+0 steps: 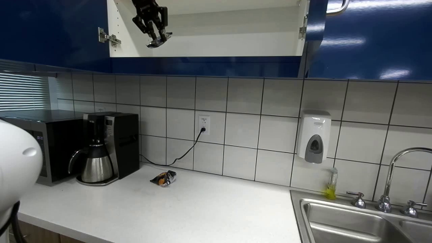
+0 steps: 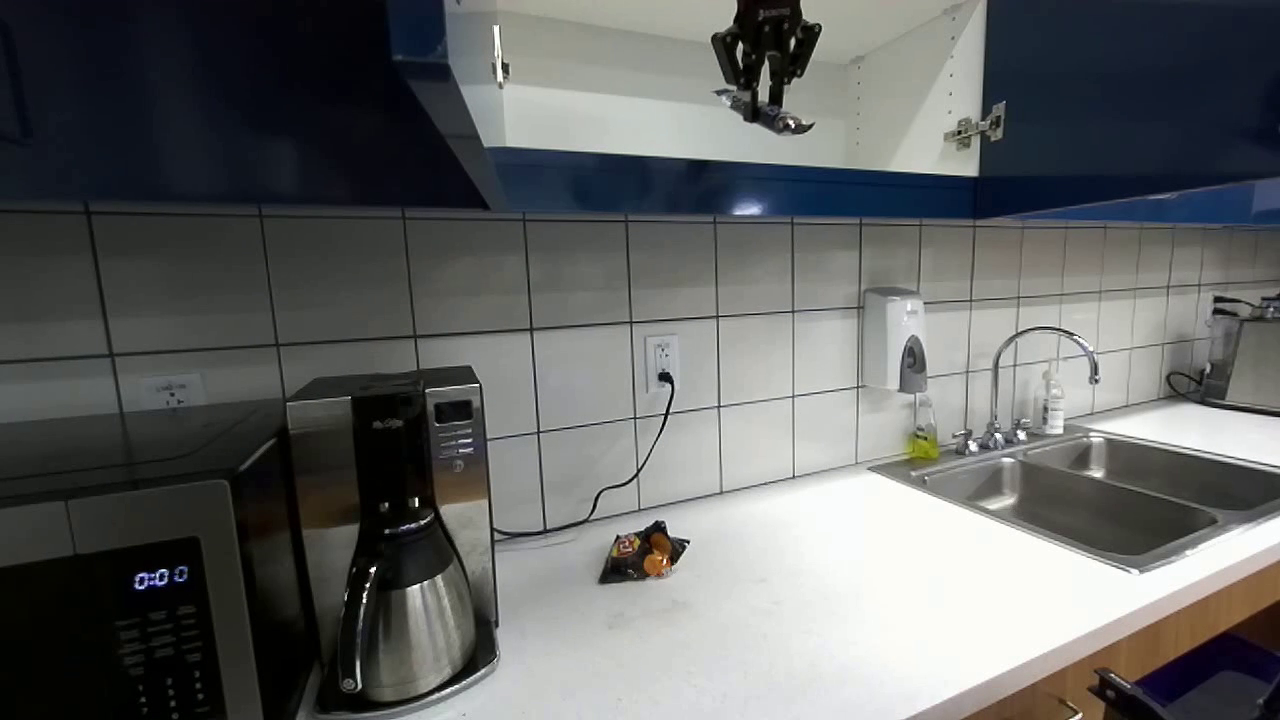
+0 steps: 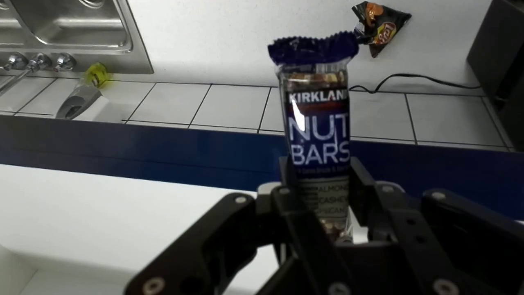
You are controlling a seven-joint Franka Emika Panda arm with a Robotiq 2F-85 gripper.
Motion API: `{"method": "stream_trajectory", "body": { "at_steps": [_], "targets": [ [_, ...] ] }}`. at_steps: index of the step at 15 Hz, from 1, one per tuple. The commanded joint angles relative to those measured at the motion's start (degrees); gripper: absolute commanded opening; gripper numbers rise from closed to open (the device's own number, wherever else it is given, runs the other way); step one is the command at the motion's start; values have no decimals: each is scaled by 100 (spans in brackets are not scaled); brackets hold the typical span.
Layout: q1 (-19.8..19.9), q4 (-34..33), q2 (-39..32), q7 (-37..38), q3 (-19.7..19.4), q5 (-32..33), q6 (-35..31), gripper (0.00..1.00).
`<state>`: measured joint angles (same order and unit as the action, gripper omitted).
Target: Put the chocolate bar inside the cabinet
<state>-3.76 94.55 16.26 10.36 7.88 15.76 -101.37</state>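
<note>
Gripper (image 3: 321,180) clamped on Kirkland nut bar (image 1: 158,42) | at 11 o'clock in an exterior view, by open cabinet (image 1: 233,44); depth unclear | risk: low entry could snag bar on blue front rail (image 1: 206,65), dislodging it

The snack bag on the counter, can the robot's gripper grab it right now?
Probably not yet: the gripper holds a nut bar up by the open cabinet. Nothing seems to cover the snack bag, so an empty gripper might.
</note>
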Motion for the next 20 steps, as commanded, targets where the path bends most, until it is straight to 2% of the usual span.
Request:
{"method": "stream_trajectory", "body": {
  "at_steps": [1, 11, 20],
  "targets": [
    [71, -431, -360, 268, 85, 122, -71, 9],
    [-15, -1009, -1034, 595, 105, 319, -368, 9],
    [-134, -1787, -1710, 764, 54, 390, -233, 9]
  ]
}}
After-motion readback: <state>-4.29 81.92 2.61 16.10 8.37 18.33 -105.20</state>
